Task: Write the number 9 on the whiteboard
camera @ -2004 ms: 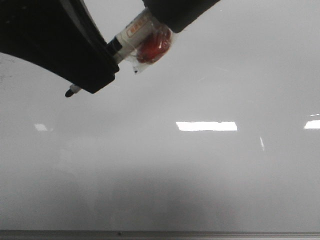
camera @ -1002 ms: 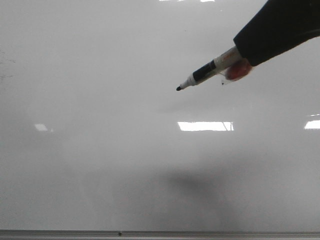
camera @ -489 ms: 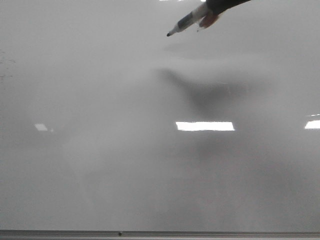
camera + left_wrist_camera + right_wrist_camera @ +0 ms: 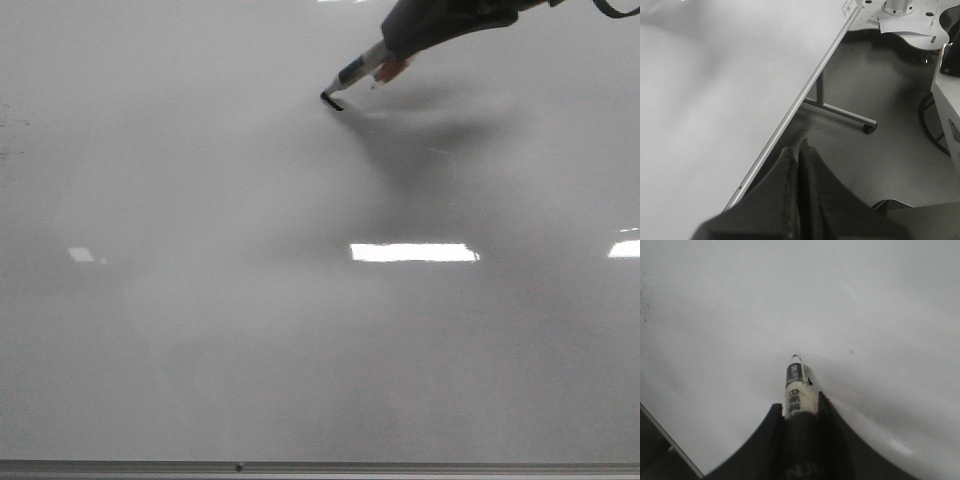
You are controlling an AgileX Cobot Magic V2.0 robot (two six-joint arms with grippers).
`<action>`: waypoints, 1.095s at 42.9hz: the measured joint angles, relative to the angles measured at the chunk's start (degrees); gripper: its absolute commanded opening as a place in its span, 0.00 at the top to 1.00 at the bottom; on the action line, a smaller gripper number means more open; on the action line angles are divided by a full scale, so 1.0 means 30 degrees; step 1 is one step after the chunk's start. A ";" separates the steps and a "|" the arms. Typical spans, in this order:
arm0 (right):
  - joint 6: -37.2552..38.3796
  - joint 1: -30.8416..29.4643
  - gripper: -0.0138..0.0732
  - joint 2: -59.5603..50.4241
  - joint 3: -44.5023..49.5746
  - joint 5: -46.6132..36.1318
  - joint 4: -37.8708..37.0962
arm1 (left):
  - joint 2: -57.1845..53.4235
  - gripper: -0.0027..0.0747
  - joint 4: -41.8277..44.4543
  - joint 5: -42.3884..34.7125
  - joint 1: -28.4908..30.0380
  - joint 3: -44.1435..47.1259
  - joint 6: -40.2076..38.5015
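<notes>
The whiteboard [image 4: 250,330] fills the front view, pale grey and glossy. My right gripper [image 4: 799,401] is shut on a marker [image 4: 797,385] with a white and black barrel. In the front view the right gripper [image 4: 405,40] comes in from the upper right, and the marker [image 4: 355,75] has its tip on the board at a short black stroke [image 4: 332,101]. No full number 9 shows. My left gripper [image 4: 799,147] is shut and empty, off the board beyond its edge, over the floor.
The board's thin grey bottom frame [image 4: 320,467] runs along the near edge. Bright light reflections [image 4: 413,252] lie on the board. In the left wrist view the board's metal edge [image 4: 805,95], a stand leg [image 4: 840,110] and grey floor show.
The right gripper with the marker swung from upper left to the upper right and away, then came down; the tip now touches the board and a short black mark has appeared.
</notes>
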 measured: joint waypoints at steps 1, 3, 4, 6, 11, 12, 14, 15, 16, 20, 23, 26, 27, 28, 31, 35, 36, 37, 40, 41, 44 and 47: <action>0.0000 0.0072 0.92 0.0188 -0.0257 0.0130 0.0014 | 0.0000 0.99 0.0000 0.0000 0.0000 0.0000 0.0000; 0.0000 0.0258 0.92 0.0641 -0.0840 0.0420 0.0059 | 0.0000 0.99 0.0000 0.0000 0.0000 0.0000 0.0000; 0.0000 0.0390 0.92 0.0926 -0.1145 0.0574 0.0130 | 0.0000 0.99 0.0000 0.0000 0.0000 0.0000 0.0000; 0.0000 0.0608 0.92 0.1354 -0.1528 0.0809 0.0173 | 0.0000 0.99 0.0000 0.0000 0.0000 0.0000 0.0000; 0.0000 0.1152 0.92 0.2441 -0.1890 0.1491 0.0312 | 0.0000 0.99 0.0000 0.0000 0.0000 0.0000 0.0000; 0.0000 0.1196 0.91 0.2592 -0.1890 0.1684 0.0312 | 0.0000 0.99 0.0000 0.0000 0.0000 0.0000 0.0000; 0.0000 0.1232 0.91 0.2908 -0.1851 0.2122 0.0312 | 0.0000 0.99 0.0000 0.0000 0.0000 0.0000 0.0000; 0.0036 0.1232 0.91 0.3031 -0.1713 0.2269 0.0312 | 0.0000 0.99 0.0000 0.0000 0.0000 0.0000 0.0000; 0.0036 0.1232 0.91 0.3071 -0.1600 0.2305 0.0312 | 0.0000 0.99 0.0000 0.0000 0.0000 0.0000 0.0000; 0.0109 0.1232 0.91 0.3102 -0.0865 0.2449 0.0196 | 0.0000 0.99 0.0000 0.0000 0.0000 0.0000 0.0000; 0.0109 0.1232 0.91 0.2852 -0.0111 0.2254 0.0066 | 0.0000 0.99 0.0000 0.0000 0.0000 0.0000 0.0000; 0.0109 0.1232 0.91 0.2366 0.0680 0.1757 -0.0034 | 0.0000 0.99 0.0000 0.0000 0.0000 0.0000 0.0000; 0.0109 0.1232 0.91 0.2132 0.0953 0.1547 -0.0085 | 0.0000 0.99 0.0000 0.0000 0.0000 0.0000 0.0000; 0.0109 0.1188 0.91 0.1954 0.1115 0.1440 -0.0147 | 0.0000 0.99 0.0000 0.0000 0.0000 0.0000 0.0000; 0.0121 0.1048 0.91 0.1360 0.1421 0.0998 -0.0184 | 0.0000 0.99 0.0000 0.0000 0.0000 0.0000 0.0000; 0.0121 0.0593 0.91 0.0571 0.1463 0.0523 -0.0184 | 0.0000 0.99 0.0000 0.0000 0.0000 0.0000 0.0000; 0.0121 0.0524 0.91 0.0410 0.1463 0.0437 -0.0184 | 0.0000 0.99 0.0000 0.0000 0.0000 0.0000 0.0000; 0.0121 0.0395 0.91 0.0257 0.1463 0.0347 -0.0184 | 0.0000 0.99 0.0000 0.0000 0.0000 0.0000 0.0000; 0.0121 0.0089 0.91 -0.0150 0.1463 0.0102 -0.0184 | 0.0000 0.99 0.0000 0.0000 0.0000 0.0000 0.0000; 0.0121 0.0051 0.91 -0.0223 0.1463 0.0099 -0.0184 | 0.0000 0.99 0.0000 0.0000 0.0000 0.0000 0.0000; 0.0121 -0.0142 0.91 -0.0400 0.1463 0.0062 -0.0184 | 0.0000 0.99 0.0000 0.0000 0.0000 0.0000 0.0000; 0.0121 -0.0187 0.91 -0.0417 0.1345 0.0062 -0.0184 | 0.0000 0.99 0.0000 0.0000 0.0000 0.0000 0.0000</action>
